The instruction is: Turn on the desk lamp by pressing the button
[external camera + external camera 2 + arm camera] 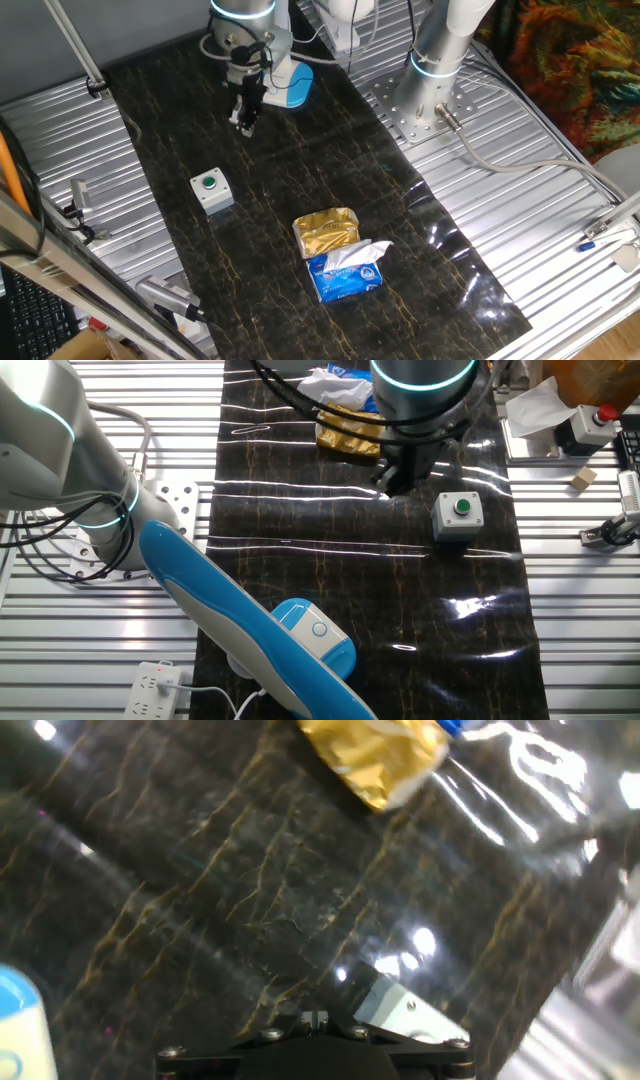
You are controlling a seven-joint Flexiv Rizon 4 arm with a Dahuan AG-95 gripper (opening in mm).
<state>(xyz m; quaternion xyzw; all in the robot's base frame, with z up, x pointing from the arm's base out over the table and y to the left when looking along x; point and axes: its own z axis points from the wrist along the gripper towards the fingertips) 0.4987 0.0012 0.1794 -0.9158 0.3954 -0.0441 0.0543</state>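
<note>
the tool (245, 124) hangs over the dark counter (300, 180), pointing down and touching nothing; whether its tips are wide or narrow i cannot tell. just behind it, toward the arm's side, sits the desk lamp (318, 632), its blue-rimmed base lying flat so the round button faces up, probably for a press from above. farther out, a grey box with a green button (210, 189) and a gold packet (326, 231) lie apart.
</note>
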